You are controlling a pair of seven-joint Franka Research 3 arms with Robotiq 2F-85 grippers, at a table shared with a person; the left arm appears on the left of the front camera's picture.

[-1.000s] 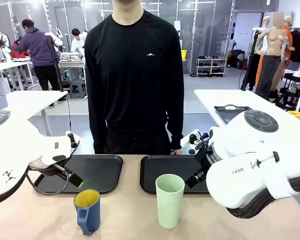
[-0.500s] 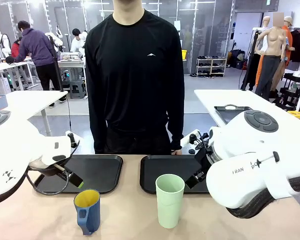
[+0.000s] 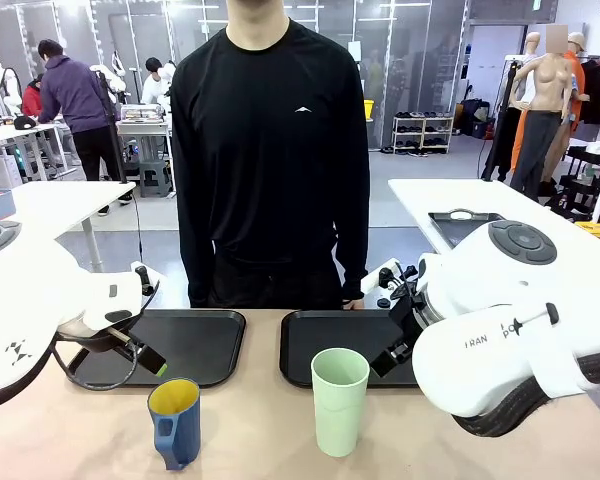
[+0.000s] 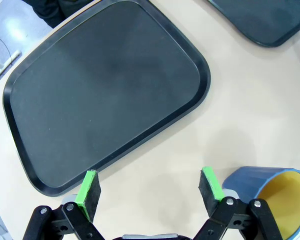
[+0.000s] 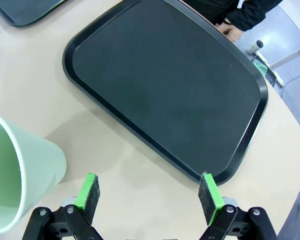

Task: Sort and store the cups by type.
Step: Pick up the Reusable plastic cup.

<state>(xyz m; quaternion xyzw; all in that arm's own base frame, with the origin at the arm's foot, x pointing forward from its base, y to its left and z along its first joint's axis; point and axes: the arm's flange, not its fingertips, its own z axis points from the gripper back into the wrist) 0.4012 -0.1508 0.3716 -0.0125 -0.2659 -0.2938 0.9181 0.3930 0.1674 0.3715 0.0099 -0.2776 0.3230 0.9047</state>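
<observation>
The blue mug (image 3: 175, 420) and mint tumbler (image 3: 339, 400) were pictured unsorted on the worktop (image 3: 260, 435), just before the left tray (image 3: 195, 345) and right tray (image 3: 325, 335). The left hand (image 4: 150, 187) and right hand (image 5: 150, 192) were seen released, grasping nothing. The mint tumbler, being tall, could be toppled if clipped at its rim.

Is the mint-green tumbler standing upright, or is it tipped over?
Upright: the mint-green tumbler stands on its base on the table, with its open rim facing up.

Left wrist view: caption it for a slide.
Open jaws above the table, a black tray ahead and a blue mug beside them.
</observation>
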